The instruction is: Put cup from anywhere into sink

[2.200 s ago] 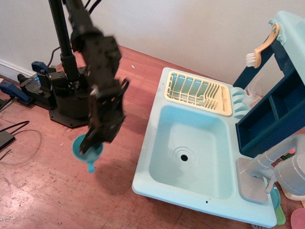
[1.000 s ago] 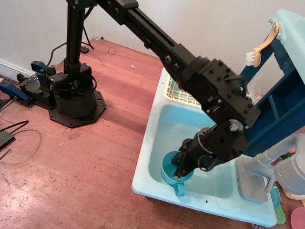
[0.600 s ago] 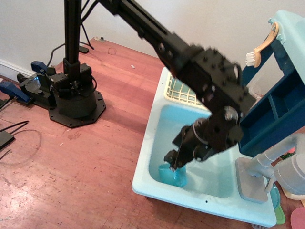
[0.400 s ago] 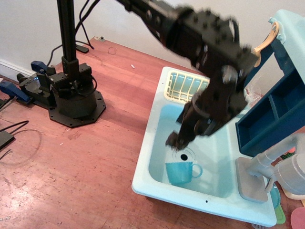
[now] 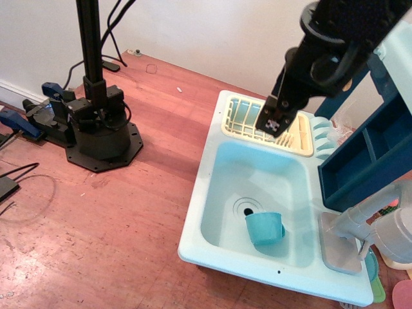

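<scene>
The cup [image 5: 265, 228] is lying tipped on its side on the floor of the sink [image 5: 283, 172], with its open mouth facing the back of the sink, just beside the drain [image 5: 248, 209]. It is sitting in the near half of the basin, and nothing is touching it.

The gripper [image 5: 272, 122] is hanging above the far edge of the sink, in front of the rack [image 5: 239, 118], well apart from the cup. It is holding nothing. Its fingertips are showing as one dark block, so whether the jaws are apart or together cannot be told. The arm [image 5: 335, 35] is reaching down to it from the upper right corner of the view.

The cream-yellow rack is sitting at the back of the sink unit, just behind the basin. A grey tray [image 5: 338, 249] is lying on the unit's right side, and a grey faucet [image 5: 376, 219] is standing over it. A dark blue shelf [image 5: 367, 158] is rising to the right of the basin.

The sink unit is resting on a reddish wooden table [image 5: 96, 219]. At the left, a black base [image 5: 96, 135] with a vertical pole [image 5: 90, 42] is standing on the table, with cables running beside it.
</scene>
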Action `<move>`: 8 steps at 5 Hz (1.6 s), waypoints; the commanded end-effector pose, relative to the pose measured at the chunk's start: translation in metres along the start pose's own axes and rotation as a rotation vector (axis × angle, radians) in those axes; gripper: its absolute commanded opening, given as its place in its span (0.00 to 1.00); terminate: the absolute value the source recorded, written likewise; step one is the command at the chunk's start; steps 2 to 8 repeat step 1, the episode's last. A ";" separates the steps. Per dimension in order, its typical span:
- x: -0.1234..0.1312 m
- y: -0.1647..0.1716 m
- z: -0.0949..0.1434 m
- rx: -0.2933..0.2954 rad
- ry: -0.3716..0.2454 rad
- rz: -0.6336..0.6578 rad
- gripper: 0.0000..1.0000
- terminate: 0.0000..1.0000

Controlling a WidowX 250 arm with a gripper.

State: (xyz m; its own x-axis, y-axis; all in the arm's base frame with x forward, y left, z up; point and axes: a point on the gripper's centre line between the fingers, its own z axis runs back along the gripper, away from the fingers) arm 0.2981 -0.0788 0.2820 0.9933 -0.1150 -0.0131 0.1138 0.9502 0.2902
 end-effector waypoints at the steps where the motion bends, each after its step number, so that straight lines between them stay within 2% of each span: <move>1: -0.002 0.010 0.008 -0.025 -0.030 0.002 1.00 1.00; 8: -0.002 0.010 0.008 -0.025 -0.030 0.002 1.00 1.00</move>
